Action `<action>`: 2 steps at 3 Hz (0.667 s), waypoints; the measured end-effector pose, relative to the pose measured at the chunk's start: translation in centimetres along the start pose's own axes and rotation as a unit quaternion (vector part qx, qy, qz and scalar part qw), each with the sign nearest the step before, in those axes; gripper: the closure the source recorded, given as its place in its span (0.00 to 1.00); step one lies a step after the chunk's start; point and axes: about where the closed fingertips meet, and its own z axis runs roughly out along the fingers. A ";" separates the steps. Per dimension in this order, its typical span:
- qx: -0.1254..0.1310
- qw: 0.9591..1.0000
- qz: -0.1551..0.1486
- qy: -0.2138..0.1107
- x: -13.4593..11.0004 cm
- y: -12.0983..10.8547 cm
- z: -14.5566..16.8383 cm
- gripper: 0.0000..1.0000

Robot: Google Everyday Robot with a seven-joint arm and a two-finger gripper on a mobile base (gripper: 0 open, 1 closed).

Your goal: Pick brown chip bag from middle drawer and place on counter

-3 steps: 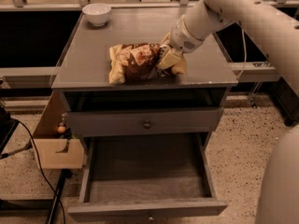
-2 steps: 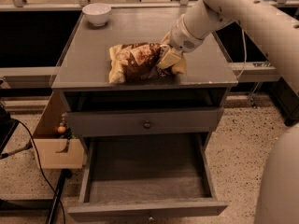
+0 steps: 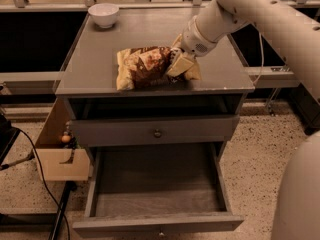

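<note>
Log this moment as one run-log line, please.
brown chip bag: lying on counter | gripper: at bag's right end as seen | middle drawer: pulled open | white bowl: counter's back-left corner

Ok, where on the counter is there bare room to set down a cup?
Bare counter lies left of the brown chip bag, up to the white bowl, and along the back between bowl and arm. It's crowded front-centre to right, where the gripper sits at the bag's right end.

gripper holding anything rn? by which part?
Cannot tell. The gripper sits on the right end of the brown chip bag, which lies on the counter; whether it actually grips that end is not visible.
</note>
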 end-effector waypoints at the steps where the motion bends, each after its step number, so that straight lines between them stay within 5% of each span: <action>1: 0.000 1.000 0.000 0.000 0.0 0.0 0.0 0.00; 2: 0.000 1.000 0.000 0.000 0.0 0.0 0.0 0.00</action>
